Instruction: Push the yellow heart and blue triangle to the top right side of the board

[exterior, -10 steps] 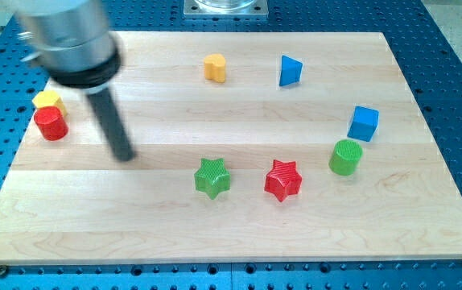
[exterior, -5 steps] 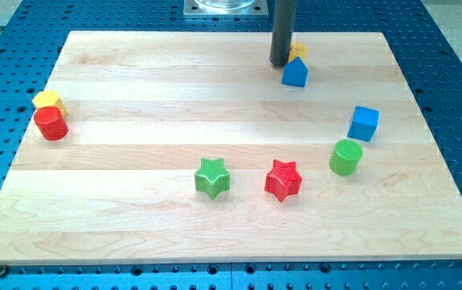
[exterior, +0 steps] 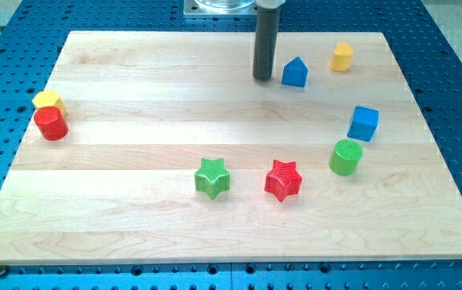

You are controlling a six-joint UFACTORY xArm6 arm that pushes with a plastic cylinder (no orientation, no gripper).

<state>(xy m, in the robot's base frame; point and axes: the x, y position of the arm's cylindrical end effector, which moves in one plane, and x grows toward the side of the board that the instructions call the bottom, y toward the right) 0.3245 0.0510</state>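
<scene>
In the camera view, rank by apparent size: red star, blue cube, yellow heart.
1. Red star, largest, though it sits nearest the view's bottom.
2. Blue cube.
3. Yellow heart, smallest, nearest the view's top.

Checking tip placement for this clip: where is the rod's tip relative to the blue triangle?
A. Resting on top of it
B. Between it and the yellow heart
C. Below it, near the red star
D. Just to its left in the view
D: my tip sits just to the view's left of the blue triangle, while the yellow heart lies further to the view's right.
</scene>
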